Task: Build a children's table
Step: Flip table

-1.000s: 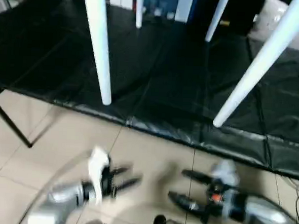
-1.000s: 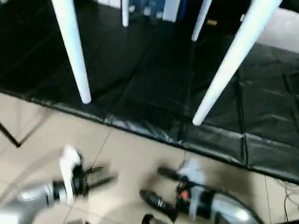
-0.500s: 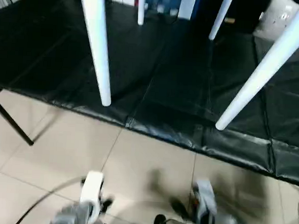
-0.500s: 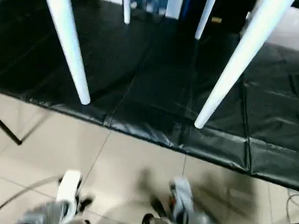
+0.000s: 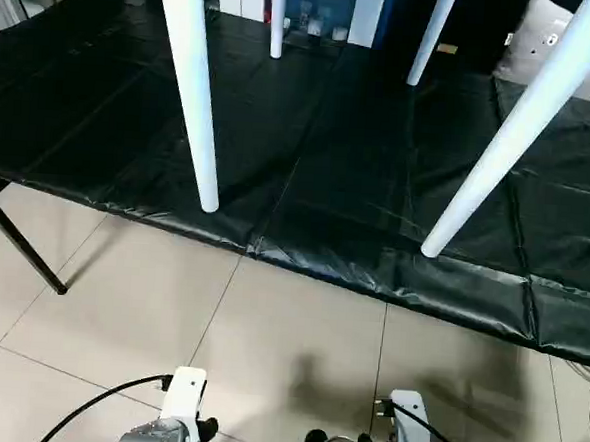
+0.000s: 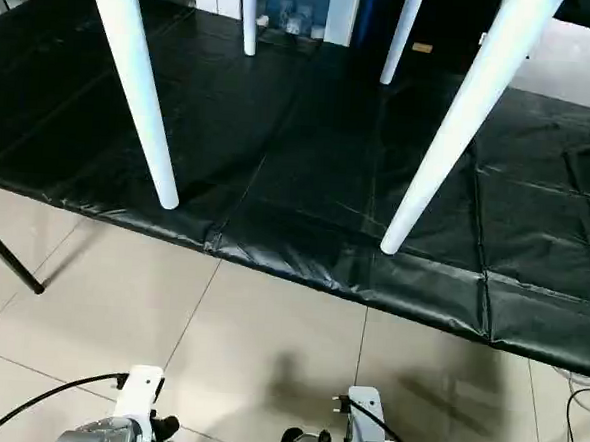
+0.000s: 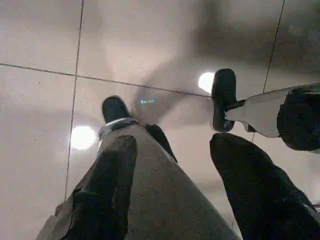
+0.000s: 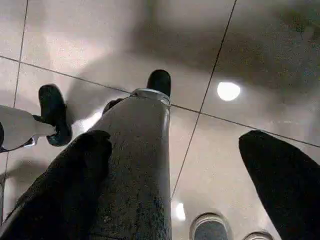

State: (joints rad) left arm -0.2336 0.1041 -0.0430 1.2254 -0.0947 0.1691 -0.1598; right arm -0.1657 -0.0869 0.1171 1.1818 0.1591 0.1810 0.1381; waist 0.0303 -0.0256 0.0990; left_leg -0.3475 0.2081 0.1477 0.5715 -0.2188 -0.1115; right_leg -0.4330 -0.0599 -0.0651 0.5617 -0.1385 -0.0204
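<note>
All four white legs of the children's table [image 5: 190, 94] stand on the black-sheeted work table [image 5: 101, 109], so assembly looks essentially complete, though its top lies above the frame. Below, over the tiled floor [image 5: 139, 312], the left gripper [image 7: 172, 150] hangs spread and empty; the right gripper [image 8: 175, 150] gapes wider, empty too.

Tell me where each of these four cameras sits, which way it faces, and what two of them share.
Left eye and right eye views: on the head, looking forward and down at the children's table legs standing on the black work table; wrists at the bottom edge.
Left wrist view: on the left arm, facing the tiled floor past the left gripper, open.
Right wrist view: same downward look, right gripper open wide.
Both wrist views share the robot's leg.
</note>
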